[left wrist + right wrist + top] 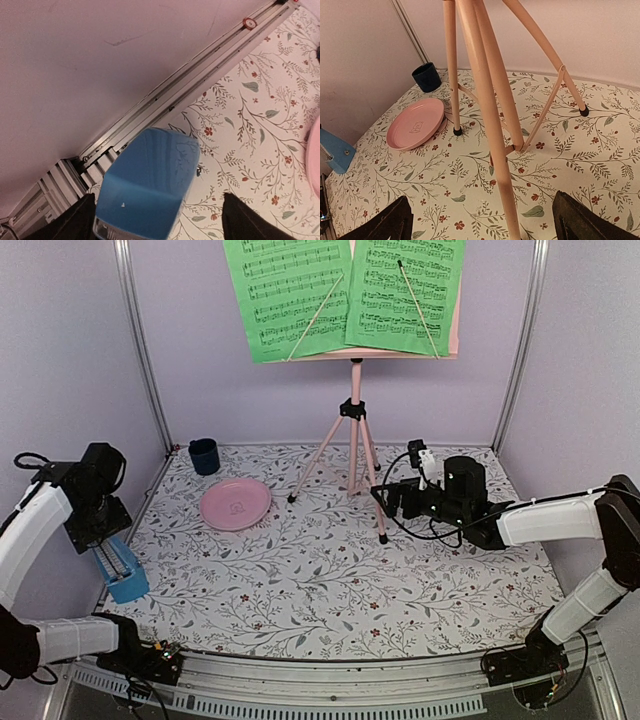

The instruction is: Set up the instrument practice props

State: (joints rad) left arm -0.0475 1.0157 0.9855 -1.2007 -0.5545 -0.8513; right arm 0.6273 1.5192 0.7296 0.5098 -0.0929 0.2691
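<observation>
The pink tripod music stand (352,430) stands at the back middle of the mat. Two green sheet-music pages (290,295) (405,290) rest side by side on its desk and hide most of it. The small blue metronome (122,578) stands at the mat's left edge. My left gripper (108,552) hangs over it, open. In the left wrist view the metronome (147,185) sits between the spread fingers (75,222), close to the left one. My right gripper (393,502) is open beside the stand's front leg (490,125), which runs down between its fingers (585,220) untouched.
A round pink disc (235,504) lies left of the stand, with a small dark blue cup (204,455) behind it in the back left corner. An aluminium rail (200,75) and the wall border the mat just left of the metronome.
</observation>
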